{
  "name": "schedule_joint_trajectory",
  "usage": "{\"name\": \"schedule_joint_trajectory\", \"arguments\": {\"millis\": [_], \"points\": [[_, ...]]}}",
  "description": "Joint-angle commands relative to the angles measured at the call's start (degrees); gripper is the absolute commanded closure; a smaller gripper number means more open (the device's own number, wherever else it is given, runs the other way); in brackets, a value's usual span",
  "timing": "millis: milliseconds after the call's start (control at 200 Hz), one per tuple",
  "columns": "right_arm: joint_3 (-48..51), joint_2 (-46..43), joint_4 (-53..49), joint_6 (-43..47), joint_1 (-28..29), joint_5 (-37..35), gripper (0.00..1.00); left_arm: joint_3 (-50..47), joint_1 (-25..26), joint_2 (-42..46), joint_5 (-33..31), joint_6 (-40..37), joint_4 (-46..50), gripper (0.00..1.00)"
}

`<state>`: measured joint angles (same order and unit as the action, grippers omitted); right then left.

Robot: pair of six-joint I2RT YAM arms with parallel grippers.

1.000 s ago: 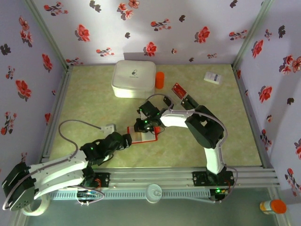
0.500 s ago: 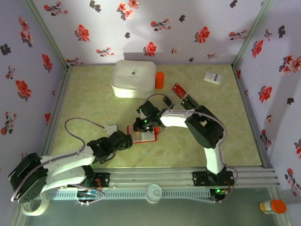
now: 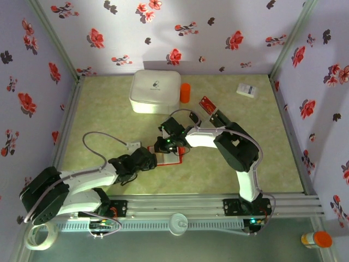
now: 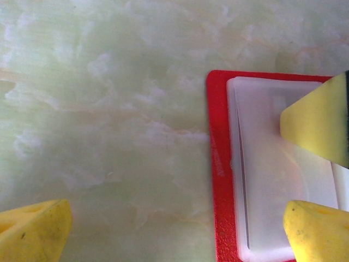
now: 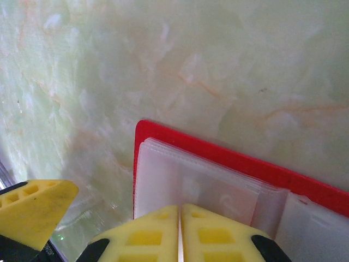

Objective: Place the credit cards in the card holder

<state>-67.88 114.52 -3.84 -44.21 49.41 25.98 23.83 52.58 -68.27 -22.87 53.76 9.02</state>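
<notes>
Card holder (image 3: 170, 158) open flat at mid-worktop (image 3: 103, 114), pale sleeves up, a gripper at each side.
Left gripper (image 4: 175, 230): fingers spread wide, one over the sleeves. Right gripper (image 5: 180, 234): pads pressed together at the sleeve edge; whether they pinch a sleeve cannot be told. Beyond: red credit card (image 3: 206, 103), lying flat; white rounded box (image 3: 155, 91); orange cylinder (image 3: 185, 93); small white box (image 3: 247, 90).

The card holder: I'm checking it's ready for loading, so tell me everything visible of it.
The flat bright red folding card holder lies open on the pale green marbled table, stacked translucent whitish plastic sleeves facing up inside its red cover. The right gripper, shut, rests on the sleeves; the open left gripper straddles its edge.
</notes>
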Motion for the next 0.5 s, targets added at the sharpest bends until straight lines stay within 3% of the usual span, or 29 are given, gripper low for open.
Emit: {"name": "schedule_joint_trajectory", "arguments": {"millis": [0,305,495], "points": [[-0.6,0.4,-0.8,-0.9,0.4,0.9,0.89,-1.1,-0.5,-0.8,0.2,-0.8,-1.3,0.0],[-3.2,-5.5,-6.4,2.4,-3.3,-0.4,0.85,-1.5,-0.6,-2.5,0.5,1.7,2.2,0.0],[-5.8,-9.2,-16.4,9.6,-9.2,-4.7,0.74,-1.5,-0.7,-2.7,0.3,2.9,3.5,0.0]]}}
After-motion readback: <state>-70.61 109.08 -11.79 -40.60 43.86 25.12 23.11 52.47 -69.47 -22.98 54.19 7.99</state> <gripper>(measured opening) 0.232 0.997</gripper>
